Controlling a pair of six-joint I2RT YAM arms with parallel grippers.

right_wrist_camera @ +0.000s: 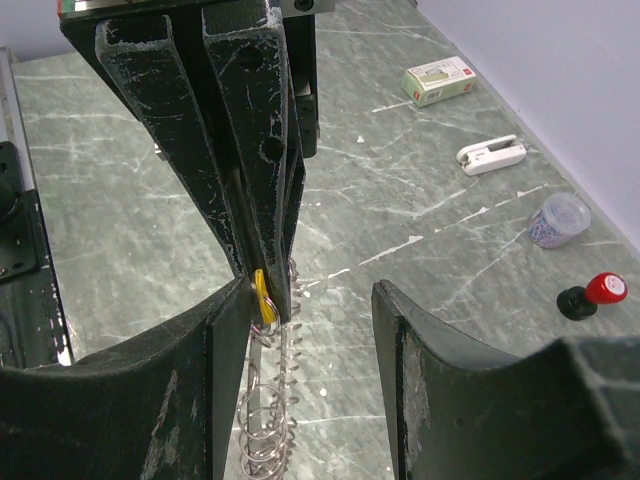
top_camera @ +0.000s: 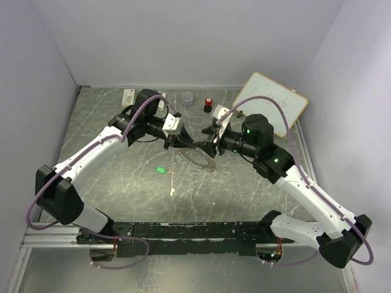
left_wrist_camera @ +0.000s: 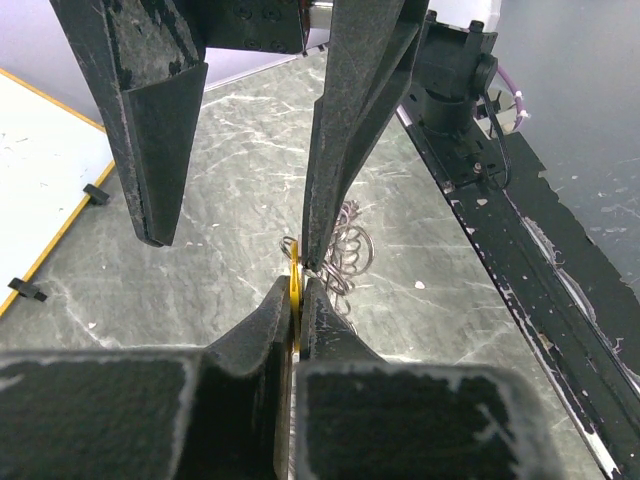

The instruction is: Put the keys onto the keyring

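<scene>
Overhead view of a green-grey marbled table [top_camera: 201, 198] with two white-and-black robot arms reaching in from the near edge. Their tools meet tip to tip around mid-table, slightly toward the far edge.

L gripper [left_wrist_camera: 296, 292]: jaws pinched tight on the yellow-orange key [right_wrist_camera: 262, 296]. It's held edge-on, w/ only a thin yellow strip showing btwn the black fingers.

R gripper [right_wrist_camera: 310, 300]: jaws stand apart w/ nothing clamped btwn them. The L tool's closed fingers point sideways into that gap, close against one R finger [right_wrist_camera: 225, 380].

The keyring [right_wrist_camera: 290, 380], silver w/ a ridged, chain-like rim, sits directly under the two tools near mid-table. From the R wrist view it appears alongside the inner face of that same R finger, below the held key. Can't tell if the key touches the ring, or if the ring lies flat or tilted.

Green key [top_camera: 160, 170]: lies alone on the table, left of the keyring and a bit nearer the near edge, clear of both tools.

Along the far edge, left to right:
- small box [right_wrist_camera: 440, 80]
- white clip-like item [right_wrist_camera: 490, 153]
- small clear cup [right_wrist_camera: 557, 218]
- red-capped black knob [right_wrist_camera: 592, 293]

A whiteboard [top_camera: 278, 104] w/ a yellow rim rests in the far right corner.
</scene>
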